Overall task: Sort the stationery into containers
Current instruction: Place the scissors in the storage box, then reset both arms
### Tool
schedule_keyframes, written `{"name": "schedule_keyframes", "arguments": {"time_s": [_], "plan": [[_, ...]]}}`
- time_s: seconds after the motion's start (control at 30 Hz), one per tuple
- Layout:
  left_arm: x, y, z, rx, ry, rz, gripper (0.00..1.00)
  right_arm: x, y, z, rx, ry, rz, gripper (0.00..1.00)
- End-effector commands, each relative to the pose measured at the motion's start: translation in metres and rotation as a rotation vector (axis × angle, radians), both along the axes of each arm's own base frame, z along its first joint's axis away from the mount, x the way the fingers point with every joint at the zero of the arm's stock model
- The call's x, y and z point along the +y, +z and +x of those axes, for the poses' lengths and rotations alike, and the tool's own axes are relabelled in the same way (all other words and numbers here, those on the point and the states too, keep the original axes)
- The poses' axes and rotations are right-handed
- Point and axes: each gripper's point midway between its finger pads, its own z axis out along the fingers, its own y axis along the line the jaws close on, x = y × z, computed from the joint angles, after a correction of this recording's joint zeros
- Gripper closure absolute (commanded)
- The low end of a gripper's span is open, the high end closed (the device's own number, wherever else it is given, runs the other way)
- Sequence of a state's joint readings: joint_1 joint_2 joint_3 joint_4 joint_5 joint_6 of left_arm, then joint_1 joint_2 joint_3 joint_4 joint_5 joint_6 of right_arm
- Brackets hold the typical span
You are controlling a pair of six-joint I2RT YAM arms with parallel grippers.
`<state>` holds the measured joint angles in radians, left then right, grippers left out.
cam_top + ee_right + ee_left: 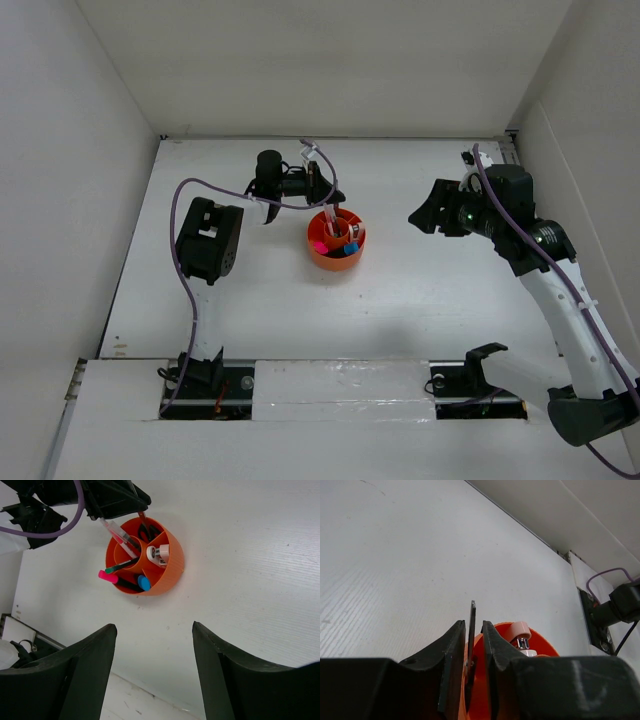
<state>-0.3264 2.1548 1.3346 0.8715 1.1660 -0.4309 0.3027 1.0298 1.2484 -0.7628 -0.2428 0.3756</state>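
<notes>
The round orange organiser [336, 243] stands mid-table, its wall [167, 572] plain in the right wrist view. It holds a pink-capped marker [105, 575], a blue-capped marker [144, 583], a pink pen [117, 532] and a pink-white clip-like piece [159, 554]. My left gripper [322, 200] hangs over its far rim [542, 642]. The thin blade of the black scissors [472, 611] stands upright between the left gripper [472, 625] jaws, which are slightly parted with a narrow gap beside the blade. The scissors' lower part dips into the organiser [145, 531]. My right gripper [425, 215] hovers to the right, wide open [154, 625] and empty.
White walls enclose the table on the left, far and right sides. The left arm's purple cable [180, 215] loops over the table's left part. The right arm [560, 290] stretches along the right side.
</notes>
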Motion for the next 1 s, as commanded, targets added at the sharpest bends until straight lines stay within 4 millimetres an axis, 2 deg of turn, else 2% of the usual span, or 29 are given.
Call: {"name": "schedule_keyframes", "arguments": {"time_s": [0.0,0.13,0.2,0.23,0.27,0.33,0.37,0.47,0.6,0.63,0.73,0.83,0.87,0.9,0.93,0.97], "plan": [[0.001,0.034,-0.008,-0.119,-0.008,-0.009,0.83,0.002,0.021,0.004,-0.071,0.007,0.004,0.32],[0.004,0.044,-0.011,-0.134,0.013,-0.006,0.82,0.002,0.021,0.004,-0.071,0.007,0.004,0.32],[0.005,0.058,-0.009,-0.167,0.035,-0.016,0.79,0.004,0.021,0.003,-0.071,0.017,0.005,0.32],[0.009,0.060,-0.009,-0.152,0.045,-0.022,0.69,0.004,0.021,0.003,-0.071,0.017,0.005,0.32],[0.009,0.072,-0.008,-0.178,0.058,-0.038,0.62,0.005,0.023,0.004,-0.080,0.017,0.007,0.32],[0.014,0.079,-0.006,-0.179,0.078,-0.052,0.57,0.005,0.023,0.004,-0.080,0.017,0.007,0.32],[0.018,0.084,-0.005,-0.170,0.087,-0.058,0.43,0.005,0.023,0.004,-0.080,0.017,0.007,0.32],[0.018,0.095,-0.002,-0.190,0.096,-0.065,0.41,0.006,0.024,0.003,-0.079,0.025,0.012,0.32],[0.024,0.095,0.011,-0.177,0.162,-0.055,0.34,0.006,0.024,0.003,-0.079,0.025,0.012,0.32],[0.025,0.096,0.017,-0.167,0.191,-0.051,0.01,0.006,0.024,0.003,-0.079,0.025,0.012,0.32],[0.033,0.103,0.027,-0.153,0.262,-0.043,0.00,0.006,0.027,0.003,-0.087,0.025,0.014,0.32],[0.046,0.135,0.044,-0.180,0.391,-0.062,0.00,-0.003,0.034,0.010,-0.105,-0.031,-0.011,0.32],[0.055,0.146,0.051,-0.147,0.444,-0.051,0.00,-0.007,0.034,0.010,-0.102,-0.035,-0.043,0.30],[0.063,0.156,0.061,-0.131,0.532,-0.043,0.00,-0.015,0.050,0.012,-0.141,-0.074,-0.062,0.27],[0.077,0.164,0.068,-0.109,0.611,-0.028,0.00,-0.020,0.054,0.014,-0.140,-0.098,-0.076,0.24],[0.093,0.182,0.063,-0.080,0.674,-0.007,0.00,-0.024,0.056,0.016,-0.149,-0.101,-0.114,0.15]]}}
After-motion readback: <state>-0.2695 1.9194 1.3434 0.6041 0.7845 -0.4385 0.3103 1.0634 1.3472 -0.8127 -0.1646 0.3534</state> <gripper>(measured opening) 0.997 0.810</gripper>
